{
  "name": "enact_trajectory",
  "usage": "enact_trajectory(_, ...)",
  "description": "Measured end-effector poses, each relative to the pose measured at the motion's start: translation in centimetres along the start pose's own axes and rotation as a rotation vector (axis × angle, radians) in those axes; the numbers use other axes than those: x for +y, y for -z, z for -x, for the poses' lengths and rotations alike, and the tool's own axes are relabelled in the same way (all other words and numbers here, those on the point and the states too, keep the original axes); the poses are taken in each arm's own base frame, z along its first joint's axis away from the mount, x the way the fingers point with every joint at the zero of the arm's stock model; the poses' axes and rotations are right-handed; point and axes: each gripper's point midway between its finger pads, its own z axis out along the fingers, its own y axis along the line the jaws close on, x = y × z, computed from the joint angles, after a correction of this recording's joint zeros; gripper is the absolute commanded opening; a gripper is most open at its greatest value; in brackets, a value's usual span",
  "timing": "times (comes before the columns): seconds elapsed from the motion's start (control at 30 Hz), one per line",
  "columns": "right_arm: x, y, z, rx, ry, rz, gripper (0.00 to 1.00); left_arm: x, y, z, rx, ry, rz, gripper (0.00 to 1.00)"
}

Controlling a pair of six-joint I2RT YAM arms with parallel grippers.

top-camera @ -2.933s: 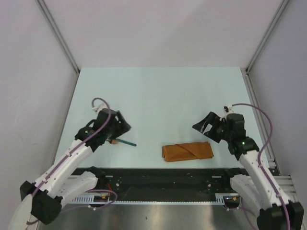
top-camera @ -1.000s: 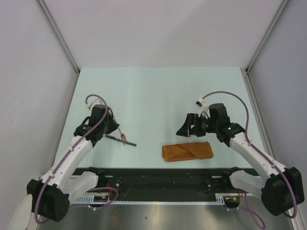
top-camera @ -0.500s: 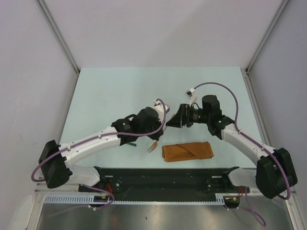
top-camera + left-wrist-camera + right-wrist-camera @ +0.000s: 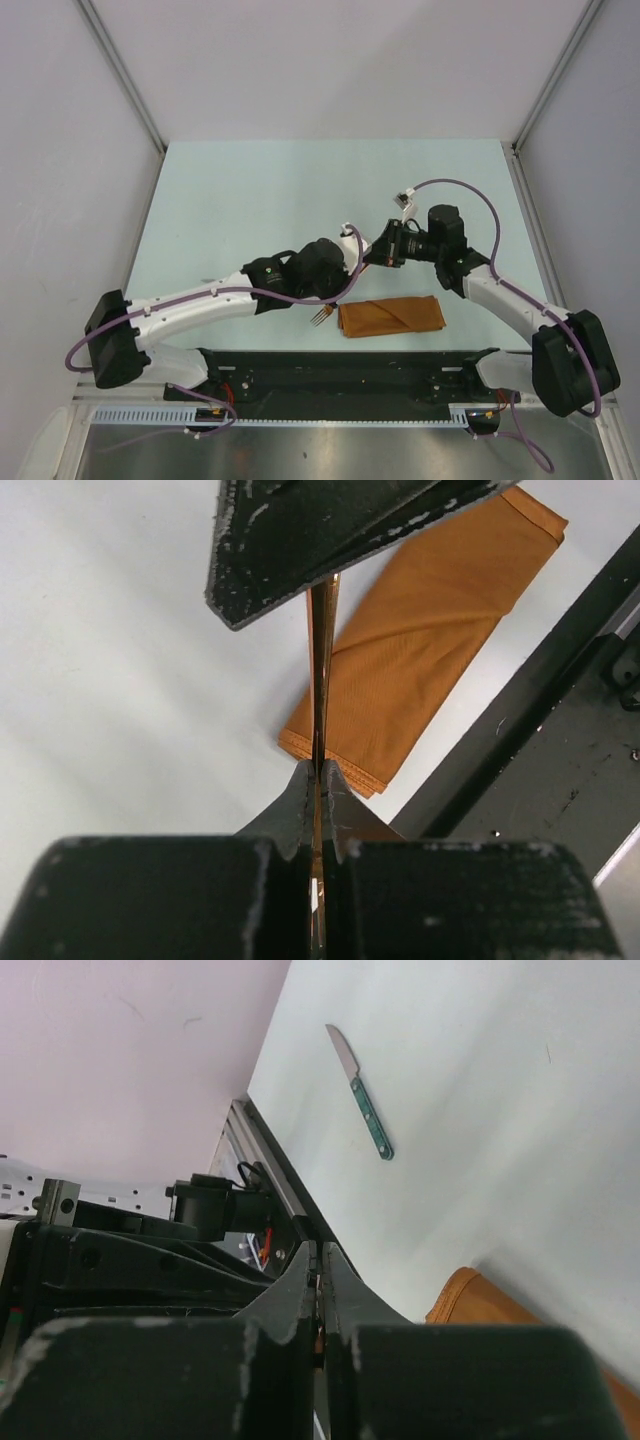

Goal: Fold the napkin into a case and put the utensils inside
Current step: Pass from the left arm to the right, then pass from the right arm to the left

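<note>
The napkin, folded into a narrow rust-orange case (image 4: 392, 315), lies near the table's front edge; it also shows in the left wrist view (image 4: 420, 650). Just left of and above it, a thin wooden fork (image 4: 321, 680) is held edge-on, its tines (image 4: 320, 316) hanging beside the case's left end. My left gripper (image 4: 352, 262) (image 4: 320, 775) is shut on the fork. My right gripper (image 4: 372, 256) (image 4: 318, 1260) meets it from the right and is shut on the fork's far end. A teal-handled knife (image 4: 365, 1100) lies on the table, hidden under the left arm in the top view.
A black rail (image 4: 350, 370) runs along the near edge just in front of the case. The left arm (image 4: 220, 297) stretches low across the front left of the table. Grey walls and metal posts (image 4: 125, 75) enclose the pale table (image 4: 300, 190).
My left arm has swung right from the table's left side, carrying the fork to the centre. My right gripper has moved left and gone from open to shut on the fork.
</note>
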Motion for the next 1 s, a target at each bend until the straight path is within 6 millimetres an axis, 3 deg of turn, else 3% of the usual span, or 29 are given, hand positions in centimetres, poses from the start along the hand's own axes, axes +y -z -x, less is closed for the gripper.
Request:
enact_trajectory(0.03, 0.1, 0.1, 0.1, -0.006, -0.008, 0.009, 0.00, 0.0, 0.0, 0.0, 0.000, -0.003, 0.002, 0.24)
enact_trajectory(0.07, 0.1, 0.3, 0.1, -0.020, -0.011, 0.016, 0.00, 0.0, 0.0, 0.0, -0.002, -0.002, 0.006, 0.49)
enact_trajectory(0.27, -1.0, 4.0, -0.2, -0.188, -0.096, 0.012, 0.00, 0.6, 1.7, 0.5, -0.066, 0.150, -0.010, 0.74)
enact_trajectory(0.43, 0.3, 6.4, 0.1, -0.304, -0.099, 0.065, 0.00, 1.1, 2.8, -3.3, -0.074, 0.410, -0.145, 0.73)
enact_trajectory(0.53, 0.7, 7.4, 0.3, -0.349, -0.103, 0.082, 0.00, -0.1, 2.7, -6.1, -0.029, 0.533, -0.235, 0.69)
enact_trajectory(0.63, 0.7, 7.7, 0.4, -0.365, -0.116, 0.088, 0.00, -1.1, 2.9, -7.4, -0.007, 0.626, -0.307, 0.63)
enact_trajectory(1.0, 0.6, 7.8, 0.0, -0.370, -0.150, 0.096, 0.00, -1.4, 5.2, -4.0, -0.175, 0.816, -0.454, 0.37)
